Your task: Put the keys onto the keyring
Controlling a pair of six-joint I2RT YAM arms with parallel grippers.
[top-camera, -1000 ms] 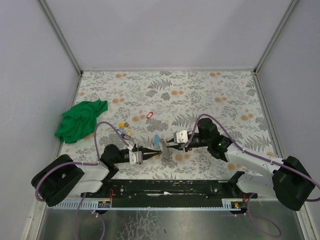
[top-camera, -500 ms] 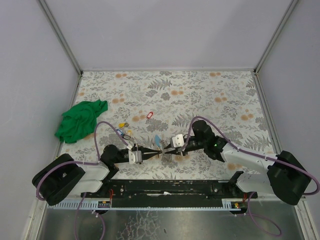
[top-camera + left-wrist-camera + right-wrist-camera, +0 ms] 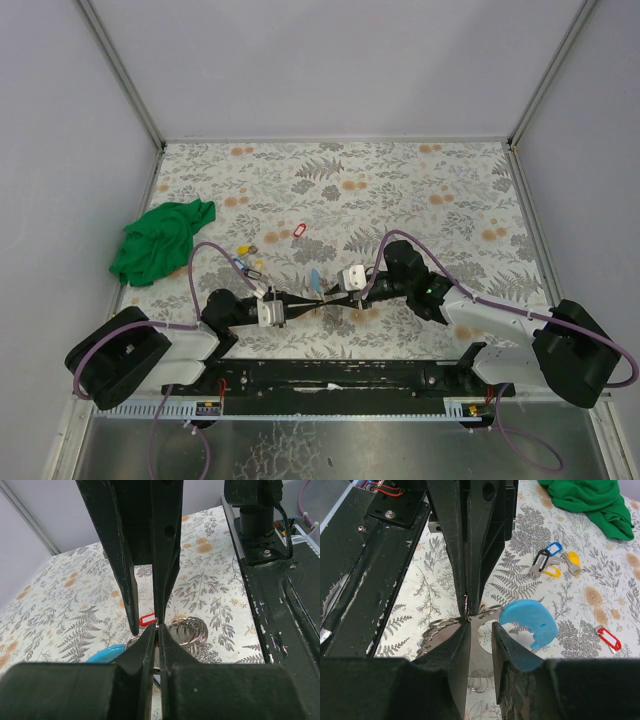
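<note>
Metal coils and a light-blue arc make up the keyring [image 3: 530, 625], which sits at the near middle of the table [image 3: 450, 180], where both grippers meet tip to tip. The left gripper [image 3: 156, 632] has its fingers pressed together on the ring's thin wire. The right gripper [image 3: 480, 628] faces it with fingers apart. Seen from above, four tagged keys [image 3: 248, 262] lie at ten o'clock from that meeting point, and a red-tagged key [image 3: 297, 232] at eleven.
</note>
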